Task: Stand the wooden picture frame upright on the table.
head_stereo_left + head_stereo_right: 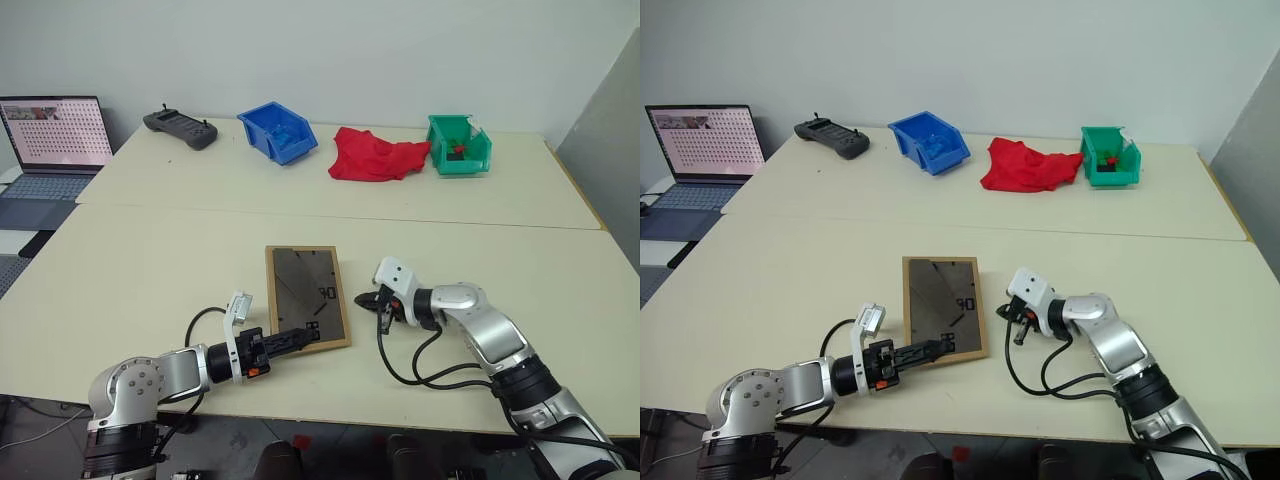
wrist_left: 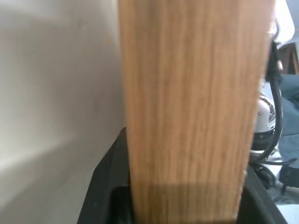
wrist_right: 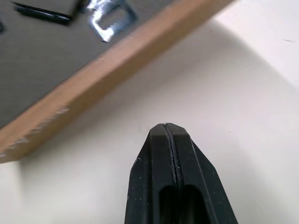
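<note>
The place reads as a robotics lab or test room. Two plain cream tables (image 1: 200,260) are pushed together against a bare pale wall, with no furnishing of a home. At the upper left of the head views an open laptop (image 1: 55,145) shows a grid of data, and a dark handheld controller (image 1: 180,127) lies beside it. Across the top sit a blue parts bin (image 1: 278,133), a green parts bin (image 1: 460,145) and a red cloth (image 1: 375,155).
</note>
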You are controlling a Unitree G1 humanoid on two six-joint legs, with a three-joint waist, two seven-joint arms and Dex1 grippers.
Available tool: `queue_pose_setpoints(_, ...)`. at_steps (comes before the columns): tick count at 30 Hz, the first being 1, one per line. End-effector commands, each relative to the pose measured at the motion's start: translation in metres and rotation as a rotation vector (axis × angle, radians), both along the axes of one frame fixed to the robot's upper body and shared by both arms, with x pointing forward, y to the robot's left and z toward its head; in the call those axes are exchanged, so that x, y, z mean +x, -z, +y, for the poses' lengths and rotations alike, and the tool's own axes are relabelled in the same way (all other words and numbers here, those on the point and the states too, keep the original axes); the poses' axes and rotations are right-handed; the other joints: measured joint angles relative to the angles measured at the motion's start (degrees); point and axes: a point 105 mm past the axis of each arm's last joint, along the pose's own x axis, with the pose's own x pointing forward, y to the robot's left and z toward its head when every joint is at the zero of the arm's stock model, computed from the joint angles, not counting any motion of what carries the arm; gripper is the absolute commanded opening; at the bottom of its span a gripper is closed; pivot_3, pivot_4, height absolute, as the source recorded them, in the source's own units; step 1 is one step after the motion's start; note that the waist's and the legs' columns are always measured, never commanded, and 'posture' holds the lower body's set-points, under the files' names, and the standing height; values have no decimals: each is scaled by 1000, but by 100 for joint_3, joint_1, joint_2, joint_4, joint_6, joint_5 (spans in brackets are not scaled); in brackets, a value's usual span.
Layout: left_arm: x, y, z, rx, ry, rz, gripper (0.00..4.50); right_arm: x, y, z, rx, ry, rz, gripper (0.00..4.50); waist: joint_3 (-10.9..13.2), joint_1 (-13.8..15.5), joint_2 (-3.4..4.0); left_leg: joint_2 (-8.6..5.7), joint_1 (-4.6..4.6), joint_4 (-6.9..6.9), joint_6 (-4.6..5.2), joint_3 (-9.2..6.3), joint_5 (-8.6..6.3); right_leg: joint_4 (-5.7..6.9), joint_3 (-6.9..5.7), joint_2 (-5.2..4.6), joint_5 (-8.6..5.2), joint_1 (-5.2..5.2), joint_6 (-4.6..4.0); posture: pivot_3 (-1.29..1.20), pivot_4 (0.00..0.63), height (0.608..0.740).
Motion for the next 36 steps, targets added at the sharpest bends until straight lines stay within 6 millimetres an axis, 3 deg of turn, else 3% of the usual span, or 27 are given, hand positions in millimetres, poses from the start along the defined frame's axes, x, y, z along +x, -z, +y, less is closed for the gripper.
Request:
queue_pose_setpoints(1,21,-49,7,-32,-60,-208,1298,21,-51,-19,96,56,-93,0,14,6,-5,0,-3,2,0,0,0,1,-1,0,0,-2,0,0,150,740)
queue_pose_setpoints(4,28,-72,2,-22,-47,-306,1297,29,-90,-21,187,35,-115,0,18,13,-10,-1,-15,5,0,-9,1,1,-7,1,1,-9,-1,0,150,740)
queue_pose_setpoints(9,33,-105,-1,-28,-40,-426,1297,21,-154,1,384,-140,-53,1197,24,3,-12,1,-21,-3,0,-7,0,-10,-7,3,0,-12,0,0,150,740)
queue_pose_setpoints(12,34,-113,-2,-14,-36,-459,1297,14,-176,19,456,-251,1,1852,28,-14,-11,4,-25,-6,0,-5,0,-9,-6,5,0,-19,0,0,150,740)
queue_pose_setpoints(22,35,-116,-3,11,-52,-475,1297,8,-183,82,444,-404,-22,4188,29,-2,-11,5,-30,-1,-1,-6,1,-2,-7,5,0,-24,0,0,150,740)
queue_pose_setpoints(24,35,-113,-4,21,-48,-468,1297,9,-179,94,430,-402,-55,4466,29,-2,-11,6,-30,0,-1,-6,1,-1,-8,5,0,-25,0,0,150,740)
queue_pose_setpoints(27,33,-111,-5,26,-46,-458,1297,1,-178,106,453,-435,-57,4466,29,-3,-11,6,-30,-1,-1,-6,1,-1,-8,6,0,-26,0,0,150,740)
queue_pose_setpoints(30,31,-109,-4,28,-49,-446,1297,-18,-178,107,474,-523,-40,4466,29,23,-13,7,-32,-1,-1,-6,1,-3,-9,5,0,-25,0,0,150,740)
queue_pose_setpoints(36,26,-102,-1,11,-64,-397,1297,-40,-175,78,483,-583,50,4466,30,32,-14,6,-33,0,-2,-6,0,-4,-11,4,0,-25,0,0,150,740)
